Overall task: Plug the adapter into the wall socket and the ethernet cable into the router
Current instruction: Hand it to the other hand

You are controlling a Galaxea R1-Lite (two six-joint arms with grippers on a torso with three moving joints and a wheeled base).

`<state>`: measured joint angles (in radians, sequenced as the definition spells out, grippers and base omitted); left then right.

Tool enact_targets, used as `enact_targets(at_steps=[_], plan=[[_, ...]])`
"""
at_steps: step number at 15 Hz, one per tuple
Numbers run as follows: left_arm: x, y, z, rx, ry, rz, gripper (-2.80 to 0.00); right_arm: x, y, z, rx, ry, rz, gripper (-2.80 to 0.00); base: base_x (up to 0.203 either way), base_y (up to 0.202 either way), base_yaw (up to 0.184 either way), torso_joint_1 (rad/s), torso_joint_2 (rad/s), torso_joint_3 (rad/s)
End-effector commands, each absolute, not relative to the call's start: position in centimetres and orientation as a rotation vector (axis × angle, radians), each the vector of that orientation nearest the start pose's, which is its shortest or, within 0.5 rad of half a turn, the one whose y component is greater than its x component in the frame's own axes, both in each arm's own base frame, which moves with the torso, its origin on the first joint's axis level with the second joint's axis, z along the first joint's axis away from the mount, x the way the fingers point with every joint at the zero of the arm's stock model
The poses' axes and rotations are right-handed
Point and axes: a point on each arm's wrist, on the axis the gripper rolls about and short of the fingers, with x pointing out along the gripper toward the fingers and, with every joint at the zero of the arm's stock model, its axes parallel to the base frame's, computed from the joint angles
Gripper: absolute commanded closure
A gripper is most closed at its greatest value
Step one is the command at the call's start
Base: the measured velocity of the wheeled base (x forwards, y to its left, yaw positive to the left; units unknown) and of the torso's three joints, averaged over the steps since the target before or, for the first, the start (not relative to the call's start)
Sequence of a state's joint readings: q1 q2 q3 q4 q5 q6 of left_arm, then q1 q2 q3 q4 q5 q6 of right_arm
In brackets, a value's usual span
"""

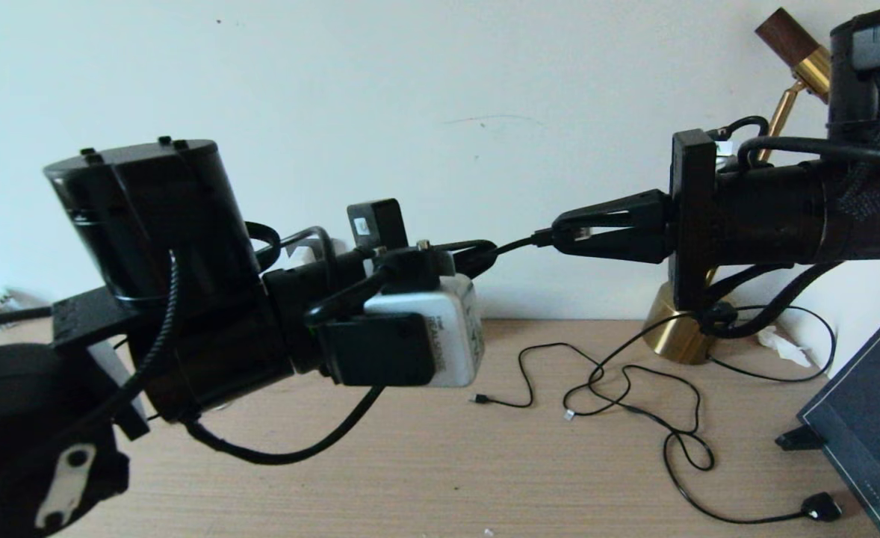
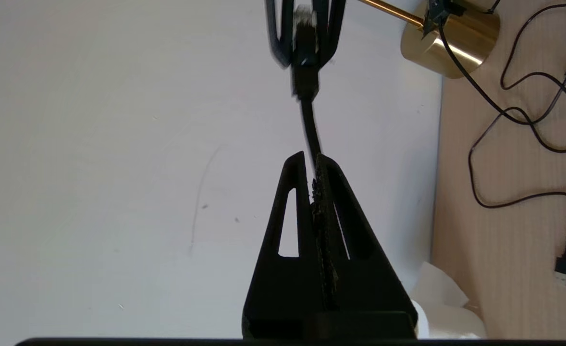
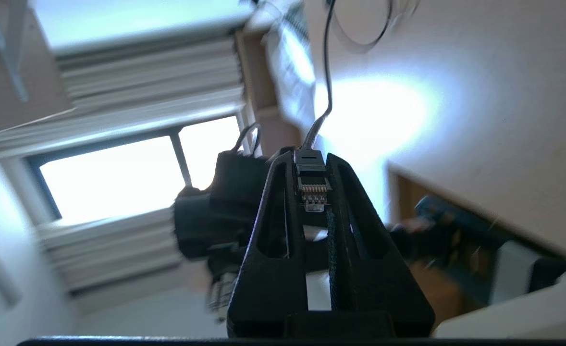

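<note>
Ethernet cable [image 1: 518, 243] hangs in the air between both arms, above a wooden table [image 1: 440, 463] where a brass lamp base [image 1: 680, 329] and a loose thin black cord [image 1: 634, 388] lie near the wall. Its clip plug [image 3: 314, 194] sits between the tips of the right gripper [image 1: 565, 233], pinched there. Just behind, the left gripper [image 2: 312, 163] is pressed together on the cable

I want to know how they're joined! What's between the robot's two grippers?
A short stretch of the ethernet cable runs between the left gripper and right gripper, in head and left wrist views.
</note>
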<state>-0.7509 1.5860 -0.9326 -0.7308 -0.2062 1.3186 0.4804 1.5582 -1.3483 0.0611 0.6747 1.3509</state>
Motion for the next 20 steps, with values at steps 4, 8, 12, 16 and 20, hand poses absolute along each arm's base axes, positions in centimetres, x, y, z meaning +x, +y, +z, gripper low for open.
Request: enact_targets(at_steps=[4, 8, 12, 16, 20], plan=[[21.3, -20.7, 26.5, 1.199, -0.737, -0.729, 0.0, 25.2, 14.5, 30.4, 1.215, 1.032, 0.758, 0.0, 0.0, 0.0, 0.0, 0.0, 0.0, 0.0], [21.8, -21.4, 26.8, 1.186, -0.767, -0.708, -2.8, 25.4, 14.6, 30.3, 1.219, 1.027, 0.759, 0.0, 0.0, 0.0, 0.0, 0.0, 0.0, 0.0], [21.8, -21.9, 27.8, 1.171, -0.812, -0.688, -2.8, 25.2, 14.1, 30.7, 1.229, 1.013, 0.759, 0.0, 0.0, 0.0, 0.0, 0.0, 0.0, 0.0], [21.8, -23.0, 27.6, 1.16, -0.838, -0.711, -2.8, 24.1, 13.2, 31.7, 1.238, 1.023, 0.814, 0.0, 0.0, 0.0, 0.0, 0.0, 0.0, 0.0], [21.7, -23.7, 27.7, 1.153, -0.852, -0.72, -2.8, 23.9, 13.1, 31.8, 1.243, 1.027, 0.819, 0.0, 0.0, 0.0, 0.0, 0.0, 0.0, 0.0]])
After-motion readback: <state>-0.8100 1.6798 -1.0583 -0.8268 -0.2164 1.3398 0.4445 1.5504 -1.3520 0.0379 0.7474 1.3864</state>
